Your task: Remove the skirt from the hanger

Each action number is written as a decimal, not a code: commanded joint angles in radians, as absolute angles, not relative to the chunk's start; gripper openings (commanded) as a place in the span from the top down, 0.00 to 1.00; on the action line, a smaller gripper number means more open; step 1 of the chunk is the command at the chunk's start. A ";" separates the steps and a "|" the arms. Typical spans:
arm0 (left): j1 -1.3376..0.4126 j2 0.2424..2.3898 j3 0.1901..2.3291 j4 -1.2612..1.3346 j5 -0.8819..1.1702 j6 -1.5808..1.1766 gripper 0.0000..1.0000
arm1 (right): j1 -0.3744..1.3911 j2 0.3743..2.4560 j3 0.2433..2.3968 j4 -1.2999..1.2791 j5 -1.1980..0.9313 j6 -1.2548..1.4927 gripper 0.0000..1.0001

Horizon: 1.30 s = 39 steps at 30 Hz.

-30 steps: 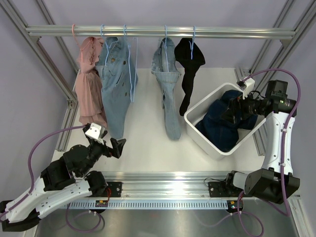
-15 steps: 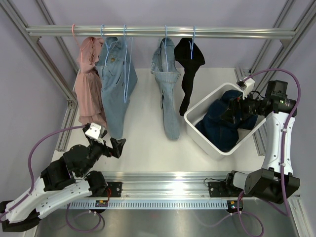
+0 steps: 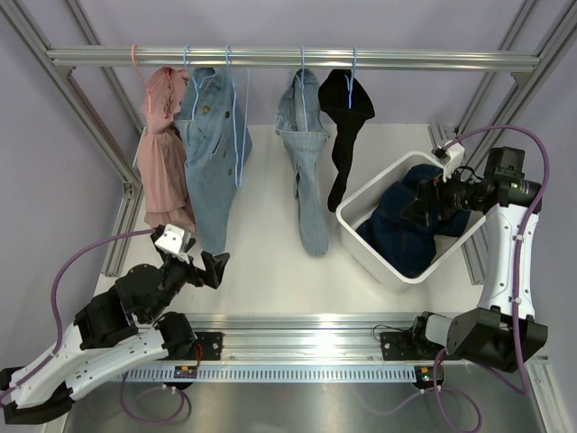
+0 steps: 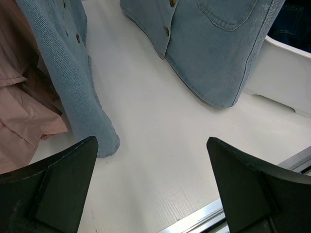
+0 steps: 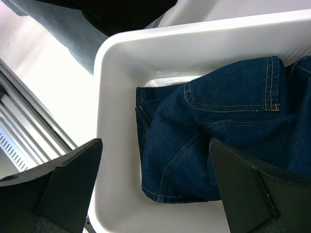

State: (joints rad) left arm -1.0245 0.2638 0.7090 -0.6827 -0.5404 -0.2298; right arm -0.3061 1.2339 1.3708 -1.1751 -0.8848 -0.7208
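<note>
At the right of the overhead view, my right pincer [image 3: 422, 206] hangs over the white bin [image 3: 365, 251], its jaws spread as wide as they go and holding nothing. Beneath it, the dark blue denim skirt [image 3: 406, 239] lies crumpled inside the bin, off any hanger. My wrist camera shows its orange-stitched seams filling the right of the frame against the bin's pale wall.

In the lower left of the overhead view, my left pincer [image 3: 215, 268] is just as wide open and just as empty, poised above the white table [image 3: 270, 234].

Across the top of the frame, a metal rail [image 3: 288, 59] carries four garments:
- a pink garment [image 3: 162, 153] in the upper left
- a light denim jacket [image 3: 212, 153] beside it, with a blue hanger [image 3: 237, 135] in front
- a second pale denim piece [image 3: 306, 171] at centre
- a black garment [image 3: 347, 117] just right of that, its tip dangling near the bin's far corner

From my left wrist, the jacket's sleeve and the pink hem hang close at the left of the frame
</note>
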 commanded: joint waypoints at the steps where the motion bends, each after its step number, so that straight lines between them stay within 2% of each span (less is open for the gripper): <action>1: -1.020 0.273 0.707 -0.630 -0.545 -0.236 0.01 | -0.313 1.235 1.402 -1.192 -0.933 -0.739 0.01; 14: -1.019 0.278 0.715 -0.638 -0.563 -0.241 0.01 | -0.313 1.212 1.442 -1.193 -1.103 -0.726 0.00; 21: -1.019 0.324 0.810 -0.637 -0.562 -0.276 0.01 | -0.311 1.161 1.416 -1.204 -1.150 -0.750 0.00; 28: -1.019 0.448 0.974 -0.624 -0.555 -0.299 0.01 | -0.311 1.112 1.348 -1.183 -1.155 -0.758 0.00; 32: -1.019 0.549 1.139 -0.618 -0.584 -0.270 0.01 | -0.308 1.104 1.332 -1.161 -1.189 -0.739 0.01; 39: -1.019 0.808 1.432 -0.627 -0.612 -0.160 0.01 | -0.307 1.023 1.220 -0.977 -1.226 -0.592 0.00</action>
State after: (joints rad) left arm -1.0210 0.7280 1.3323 -0.6670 -0.5735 -0.2272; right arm -0.3077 1.0740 1.2488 -1.0897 -1.1698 -0.6704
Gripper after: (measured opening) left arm 0.985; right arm 0.993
